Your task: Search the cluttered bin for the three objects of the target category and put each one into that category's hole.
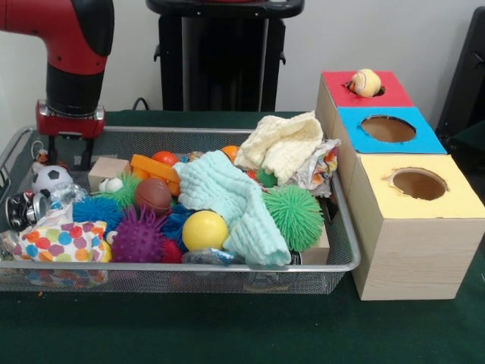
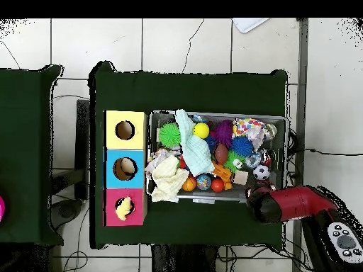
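The wire mesh bin (image 1: 345, 262) lies on the green table, full of clutter. My gripper (image 1: 70, 155) reaches down into the bin's far left corner, behind a soccer ball (image 1: 50, 178) and beside a wooden block (image 1: 107, 171). Its fingers (image 1: 51, 149) stand apart with nothing between them. The red-ringed hole (image 1: 379, 92) tops the farthest box, and a pale yellow ball (image 1: 366, 82) rests in it. In the overhead view the arm (image 2: 291, 204) covers the gripper at the bin's corner (image 2: 280, 193), and the red box (image 2: 113, 216) shows the ball (image 2: 123, 207).
The bin holds a brown ball (image 1: 152, 194), a yellow ball (image 1: 204, 230), an orange ball (image 1: 165, 158), spiky balls in purple (image 1: 138, 236) and green (image 1: 292, 216), a mint cloth (image 1: 227, 201) and a cream cloth (image 1: 282, 144). Blue-ringed (image 1: 388, 129) and yellow-ringed (image 1: 418, 183) holes sit nearer.
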Tool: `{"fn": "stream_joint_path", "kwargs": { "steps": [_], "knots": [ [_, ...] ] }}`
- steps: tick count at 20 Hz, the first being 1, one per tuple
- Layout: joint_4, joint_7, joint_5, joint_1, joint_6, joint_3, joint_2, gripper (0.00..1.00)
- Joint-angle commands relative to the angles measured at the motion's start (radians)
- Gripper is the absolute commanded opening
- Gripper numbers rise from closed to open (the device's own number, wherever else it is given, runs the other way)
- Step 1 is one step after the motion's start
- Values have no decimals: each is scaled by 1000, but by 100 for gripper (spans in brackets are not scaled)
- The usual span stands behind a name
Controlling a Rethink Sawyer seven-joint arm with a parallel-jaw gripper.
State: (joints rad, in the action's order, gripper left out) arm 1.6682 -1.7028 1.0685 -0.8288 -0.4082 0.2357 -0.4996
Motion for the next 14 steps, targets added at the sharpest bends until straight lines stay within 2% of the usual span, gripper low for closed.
{"fn": "stream_joint_path", "kwargs": {
  "steps": [1,7,12,14],
  "knots": [
    [-116,108,153,-28,62,-22,131,100],
    [-112,130,187,-63,79,-40,135,100],
    [-120,104,217,-50,83,-76,140,100],
    [-143,98,216,-48,69,-83,166,100]
  ]
}}
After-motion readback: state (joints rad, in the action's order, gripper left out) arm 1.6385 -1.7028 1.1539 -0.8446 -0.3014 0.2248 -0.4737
